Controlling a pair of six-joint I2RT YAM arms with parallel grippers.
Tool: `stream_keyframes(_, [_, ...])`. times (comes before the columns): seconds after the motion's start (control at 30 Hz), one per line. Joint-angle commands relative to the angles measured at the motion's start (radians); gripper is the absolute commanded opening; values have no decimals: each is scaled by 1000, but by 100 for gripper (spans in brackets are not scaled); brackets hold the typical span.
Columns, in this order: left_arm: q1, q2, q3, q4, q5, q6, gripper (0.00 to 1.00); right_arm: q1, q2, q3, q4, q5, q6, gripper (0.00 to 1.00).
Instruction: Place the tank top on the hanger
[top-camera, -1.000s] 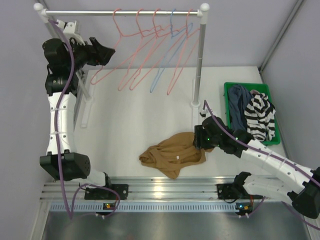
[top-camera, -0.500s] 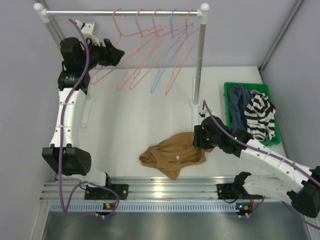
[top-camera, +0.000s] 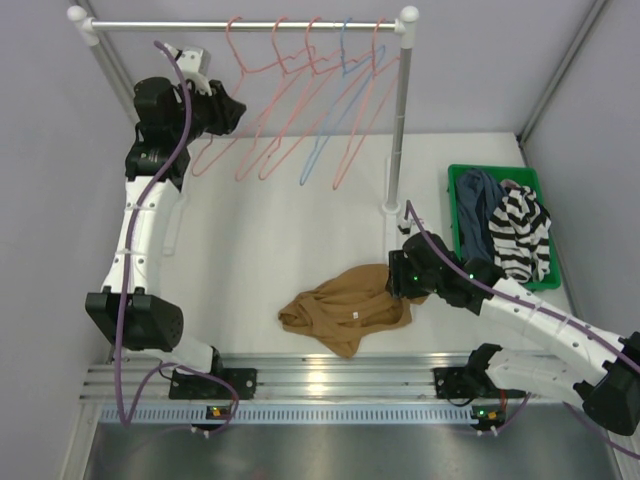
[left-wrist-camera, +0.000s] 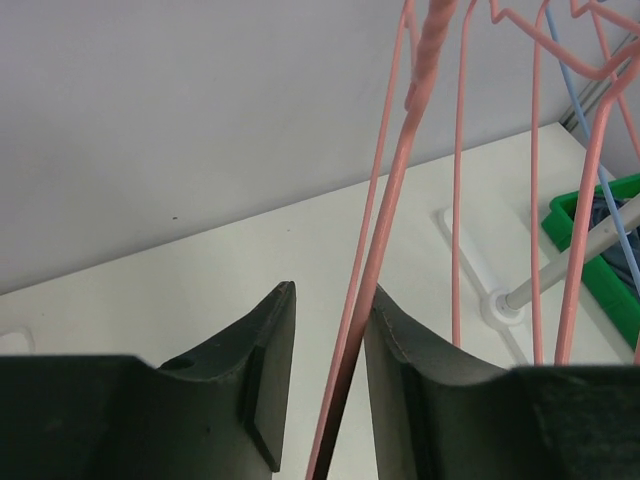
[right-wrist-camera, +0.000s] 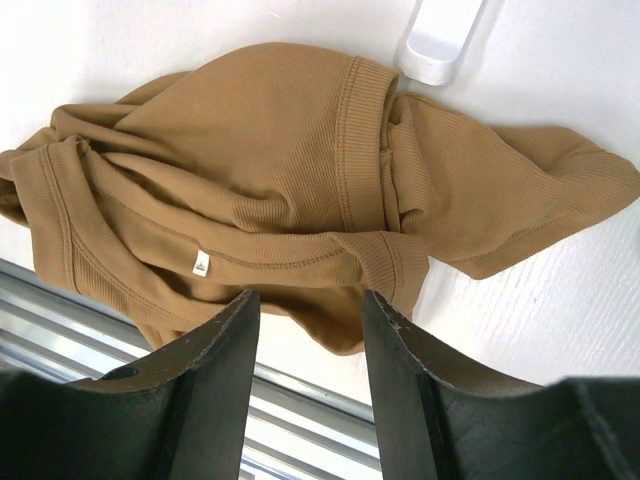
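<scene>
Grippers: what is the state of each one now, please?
Left gripper: open, with the hanger wire in the gap, not clamped.
Right gripper: open, over the tank top, holding nothing.

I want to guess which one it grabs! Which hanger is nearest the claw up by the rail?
The leftmost pink hanger: its wire runs right through the gap of the open left claw. The other hangers hang farther right, outside it.

The hanger (left-wrist-camera: 387, 215) was framed between the parted fingers of the left claw (left-wrist-camera: 328, 300), over the desk (left-wrist-camera: 200, 270); other hangers (left-wrist-camera: 458, 200) were hung beside it.
</scene>
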Motion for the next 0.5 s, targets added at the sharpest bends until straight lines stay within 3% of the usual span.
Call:
stream_keyframes(0.0, [-7,-42,0,17,-15,19,37,11,-7,-7,38,3,-3,45])
stream_keyframes(0.47, [-46,-48,13,2,-84,40,30,11,-8,-12,38,1,1,45])
